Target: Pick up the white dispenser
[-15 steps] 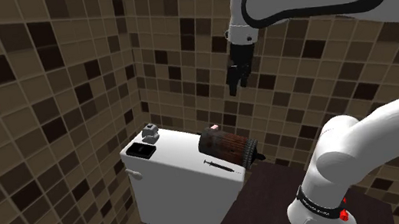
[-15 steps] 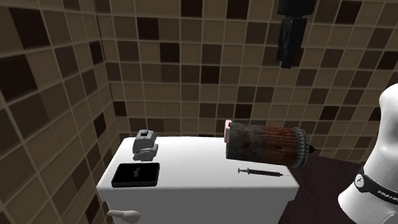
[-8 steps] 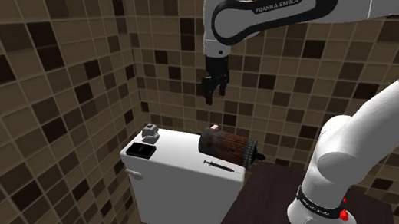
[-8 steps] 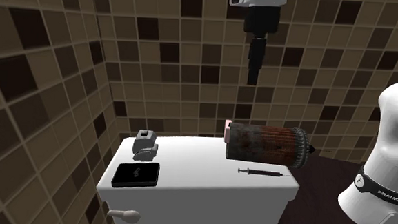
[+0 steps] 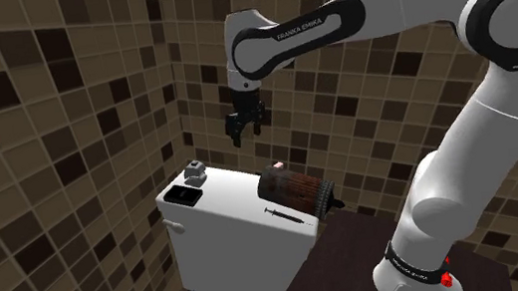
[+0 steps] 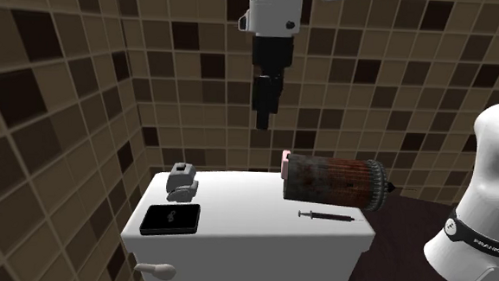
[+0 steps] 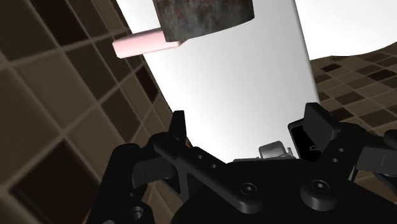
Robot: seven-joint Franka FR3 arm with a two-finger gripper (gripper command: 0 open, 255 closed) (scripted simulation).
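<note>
Shoulder view: empty, spread fingers [image 5: 235,133] hang over the toilet tank [image 5: 233,199], where the small pale dispenser [image 5: 194,169] stands at their eight o'clock, probably light and rigid, best pinched across its body.

Brown-and-tan mosaic wall [image 5: 60,92], white tank [image 6: 245,213], pale grey dispenser [image 6: 183,181], black plate [image 6: 171,219], rusty brown cylinder [image 6: 333,180] with pink cap [image 6: 286,173], black gripper [image 6: 262,120], white arm [image 5: 502,92].
</note>
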